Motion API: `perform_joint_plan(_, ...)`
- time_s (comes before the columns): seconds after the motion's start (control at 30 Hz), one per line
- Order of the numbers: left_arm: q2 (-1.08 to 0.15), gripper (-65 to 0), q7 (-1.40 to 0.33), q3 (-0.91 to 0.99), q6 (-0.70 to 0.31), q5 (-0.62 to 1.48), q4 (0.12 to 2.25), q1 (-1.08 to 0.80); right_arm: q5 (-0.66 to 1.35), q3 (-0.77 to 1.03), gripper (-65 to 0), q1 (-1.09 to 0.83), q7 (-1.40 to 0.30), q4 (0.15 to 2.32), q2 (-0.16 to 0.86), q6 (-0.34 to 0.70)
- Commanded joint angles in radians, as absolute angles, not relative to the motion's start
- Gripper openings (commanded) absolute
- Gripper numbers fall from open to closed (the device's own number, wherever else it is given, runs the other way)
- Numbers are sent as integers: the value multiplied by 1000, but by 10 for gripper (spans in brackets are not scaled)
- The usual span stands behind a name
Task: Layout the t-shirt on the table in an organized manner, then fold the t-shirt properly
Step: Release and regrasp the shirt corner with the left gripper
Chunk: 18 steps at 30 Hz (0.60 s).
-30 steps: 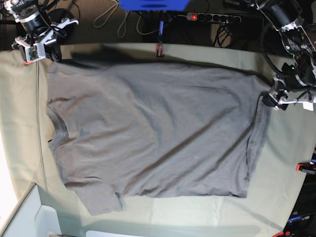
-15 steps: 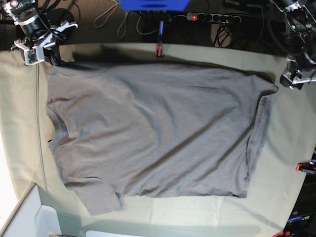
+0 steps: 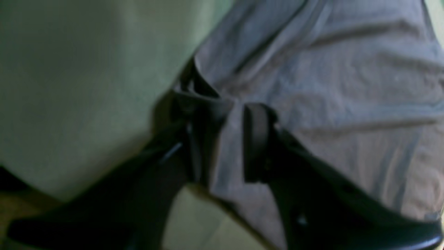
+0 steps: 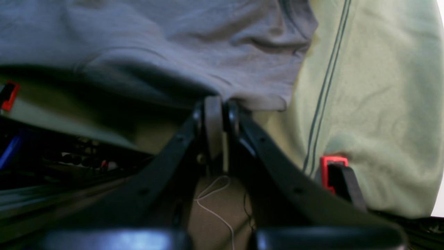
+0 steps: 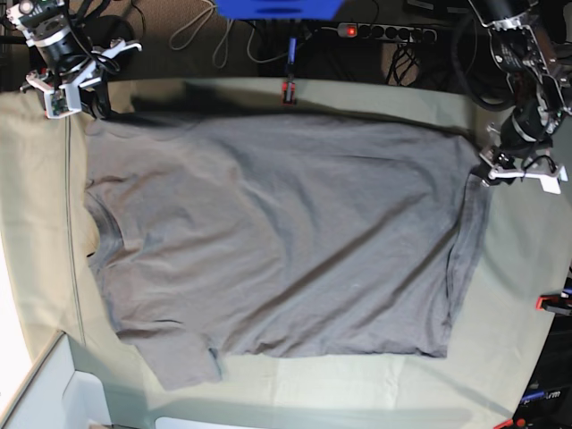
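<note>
We are seeing the grey t-shirt lying spread on the table, our left gripper closing on a fold of its hem corner between both jaws, our right gripper clenching its sleeve edge.

Left hand closing on cloth, right hand clamped tight

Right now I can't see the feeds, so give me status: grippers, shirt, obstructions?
Right gripper shut on t-shirt sleeve corner. Left gripper straddling hem corner, grip unconfirmed. Shirt spread on table, creased. Nothing in the way.
</note>
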State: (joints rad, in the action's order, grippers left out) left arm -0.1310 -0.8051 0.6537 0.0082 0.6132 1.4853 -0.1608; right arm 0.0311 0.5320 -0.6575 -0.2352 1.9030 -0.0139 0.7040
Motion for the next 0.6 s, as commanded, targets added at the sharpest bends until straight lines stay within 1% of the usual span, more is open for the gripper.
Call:
perform_joint_plan(0.0,-143,-501,-788,653,10,624,1498,-154,44,539,-650,-664,-208,1919,-7,698)
perform_joint_plan(0.1,-143,-553,-777,653,10,624,1498,-133,44,539,-650,-664,-208,1919,-7,698)
perform_joint_plan(0.2,-143,-650,-786,653,12,625,1472,-107,42,539,-650,-664,-208,1919,-7,698)
perform_joint_plan(0.57,-143,-650,-788,650,12,624,1460,-28,42,539,-650,-664,-208,1919,-7,698)
